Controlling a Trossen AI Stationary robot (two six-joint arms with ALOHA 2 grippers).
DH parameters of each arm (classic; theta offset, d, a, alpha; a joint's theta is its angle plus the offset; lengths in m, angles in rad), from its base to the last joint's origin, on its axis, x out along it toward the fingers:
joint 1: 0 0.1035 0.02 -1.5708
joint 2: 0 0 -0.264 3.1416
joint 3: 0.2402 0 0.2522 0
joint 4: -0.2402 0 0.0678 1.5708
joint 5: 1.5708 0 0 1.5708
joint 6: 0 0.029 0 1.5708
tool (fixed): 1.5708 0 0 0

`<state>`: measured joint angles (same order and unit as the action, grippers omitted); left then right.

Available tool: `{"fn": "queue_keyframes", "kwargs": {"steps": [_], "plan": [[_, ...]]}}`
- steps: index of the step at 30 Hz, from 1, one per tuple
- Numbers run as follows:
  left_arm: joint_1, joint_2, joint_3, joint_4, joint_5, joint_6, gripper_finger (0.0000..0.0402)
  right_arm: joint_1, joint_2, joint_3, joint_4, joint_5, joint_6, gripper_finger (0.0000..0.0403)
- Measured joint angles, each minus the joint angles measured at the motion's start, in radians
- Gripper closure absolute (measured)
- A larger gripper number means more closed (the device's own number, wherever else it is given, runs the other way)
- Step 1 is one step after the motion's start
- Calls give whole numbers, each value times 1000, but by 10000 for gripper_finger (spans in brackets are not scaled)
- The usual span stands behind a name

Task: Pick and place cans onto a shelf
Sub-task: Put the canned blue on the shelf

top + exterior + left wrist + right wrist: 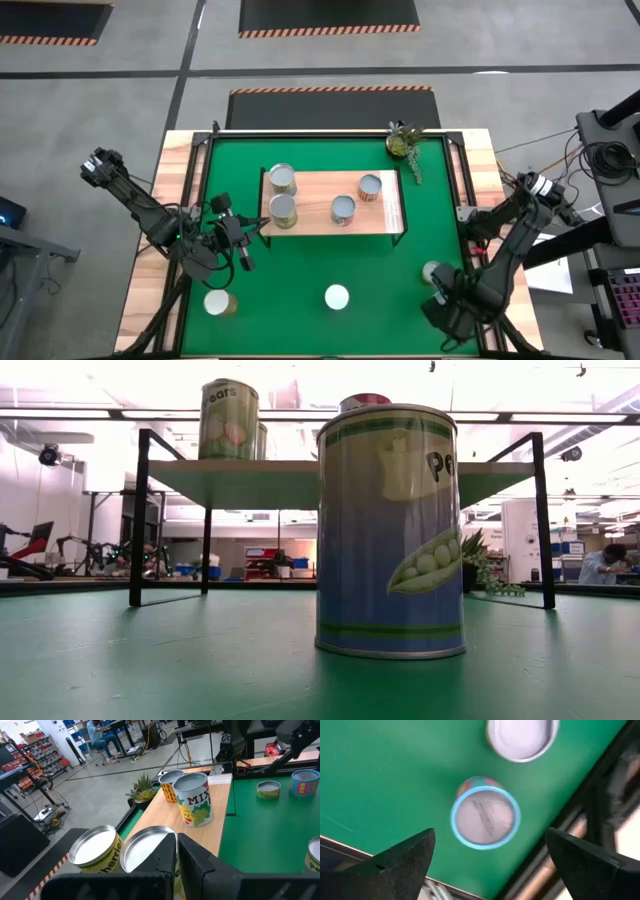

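Here, lower right of the high view, the right gripper (490, 855) gapes wide over a blue-rimmed, silver-topped metal can (485, 819); its label stays hidden.

High view looks straight down on the whole table, low view sits on the green mat (150, 660) very near one can (392, 530), facing the shelf (330, 205), both wrist views see cans close up.

Right claw (487, 865) spread wide above a blue-rimmed can (485, 815)
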<state>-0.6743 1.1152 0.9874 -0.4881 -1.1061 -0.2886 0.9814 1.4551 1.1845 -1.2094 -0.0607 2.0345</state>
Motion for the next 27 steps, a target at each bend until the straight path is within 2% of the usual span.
{"fn": "queue_keyframes", "kwargs": {"steps": [5,16,27], "plan": [[0,0,0,0,0,0,402,28,-2,-62,60,8,51,35],[0,0,0,1,0,9,402,27,-6,-193,253,1,45,35],[0,0,0,1,0,10,402,26,-6,-256,350,0,49,43]]}}
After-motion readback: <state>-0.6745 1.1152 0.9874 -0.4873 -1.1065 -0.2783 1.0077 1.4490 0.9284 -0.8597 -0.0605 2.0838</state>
